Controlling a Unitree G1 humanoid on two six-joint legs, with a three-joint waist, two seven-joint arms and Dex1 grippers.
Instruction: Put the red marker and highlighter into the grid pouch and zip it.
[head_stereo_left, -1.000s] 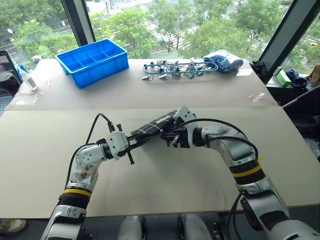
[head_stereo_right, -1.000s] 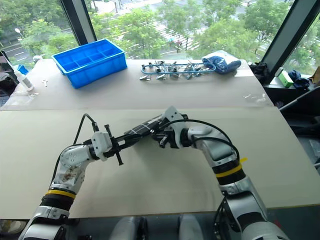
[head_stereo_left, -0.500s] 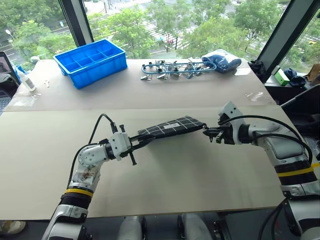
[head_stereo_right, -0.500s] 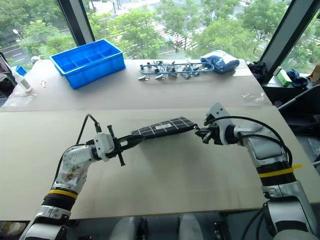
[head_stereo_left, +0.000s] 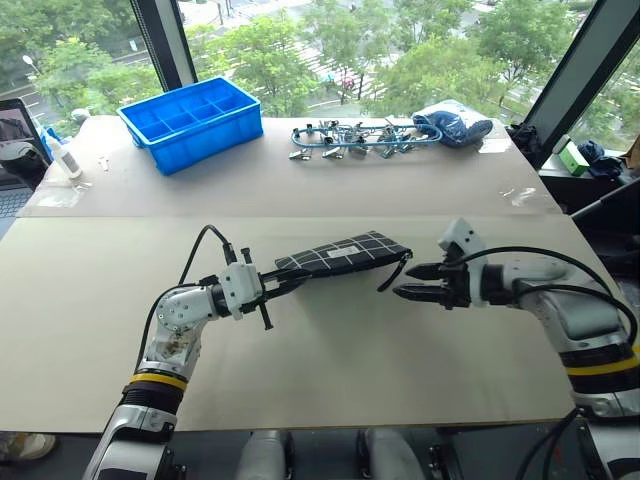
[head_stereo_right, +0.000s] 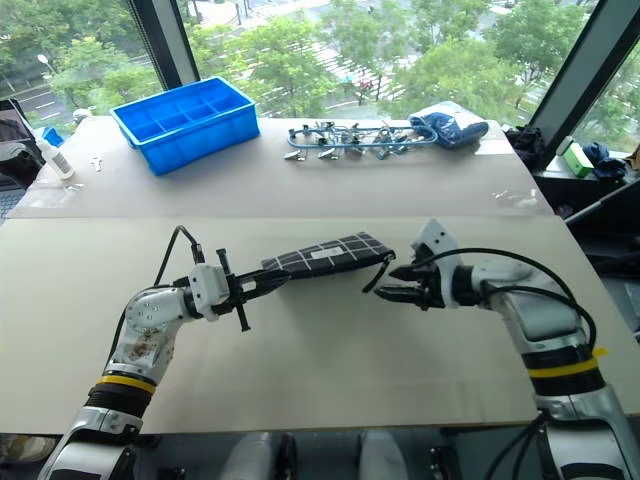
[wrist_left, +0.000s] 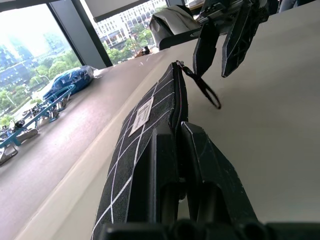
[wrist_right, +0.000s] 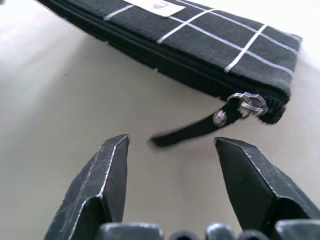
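- Holding the grid pouch (head_stereo_left: 340, 254) aloft over the table (head_stereo_left: 330, 360), left tool (head_stereo_left: 268, 292) clenched on its near end, pouch stretched level toward the right arm.
- Released now: right tool (head_stereo_left: 408, 283), fingers spread and just off the far end, where a second ago it was clamped at the pouch and half a second ago pulling at the zipper end.
- Zipper slider seen at the far corner, black pull strap (wrist_right: 192, 131) hanging loose; zip looks closed along its whole length, so task judged all but finished.
- Red marker and highlighter presumably inside; contents hidden, cannot confirm.
- Further back on the table, well apart: blue bin (head_stereo_left: 191, 122), a heap of metal clips (head_stereo_left: 350, 138), a blue cloth bundle (head_stereo_left: 452, 122), a small bottle (head_stereo_left: 63, 157).
- Nothing between tools and pouch; only the dangling strap near the right fingers.
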